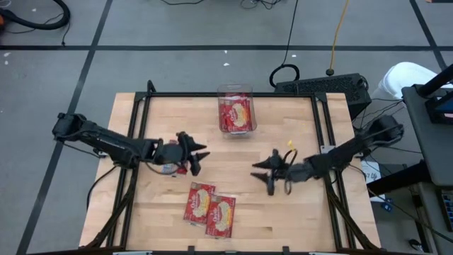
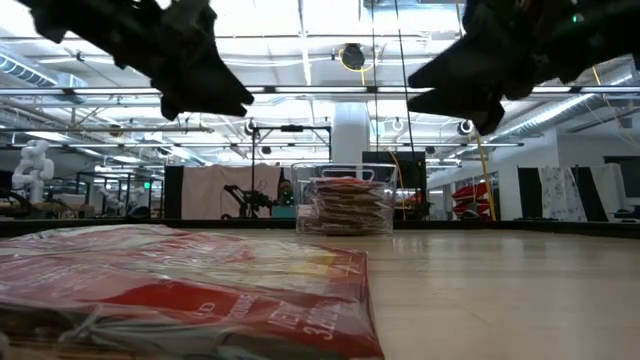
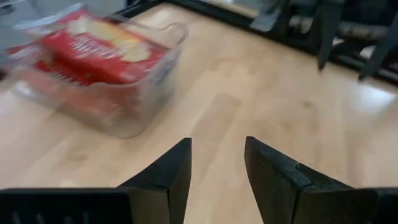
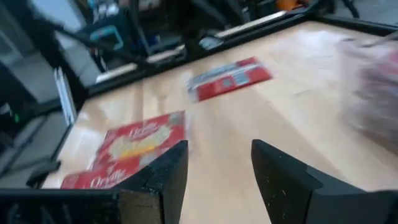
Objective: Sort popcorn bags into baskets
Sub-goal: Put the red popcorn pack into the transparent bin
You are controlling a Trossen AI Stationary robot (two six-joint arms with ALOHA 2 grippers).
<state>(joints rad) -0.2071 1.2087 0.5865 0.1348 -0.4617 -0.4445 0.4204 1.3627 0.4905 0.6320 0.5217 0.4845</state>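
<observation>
The clear basket [image 1: 236, 110] stands at the table's far middle with several red popcorn bags stacked in it [image 3: 102, 46]. Two more bags [image 1: 200, 202] [image 1: 221, 214] lie flat side by side near the front edge, and one bag [image 1: 170, 168] lies partly under my left arm. My left gripper [image 1: 196, 157] hovers left of centre, open, with nothing between its fingers [image 3: 217, 174]; the basket is ahead of it. My right gripper [image 1: 267, 173] hovers right of centre, open and empty [image 4: 219, 177], facing the loose bags [image 4: 146, 146].
Black frame rails [image 1: 141, 113] run along the table's left, right and far sides. Bare wood lies between the two grippers and between them and the basket. In the low view a bag [image 2: 200, 290] fills the foreground, with the basket [image 2: 345, 205] behind it.
</observation>
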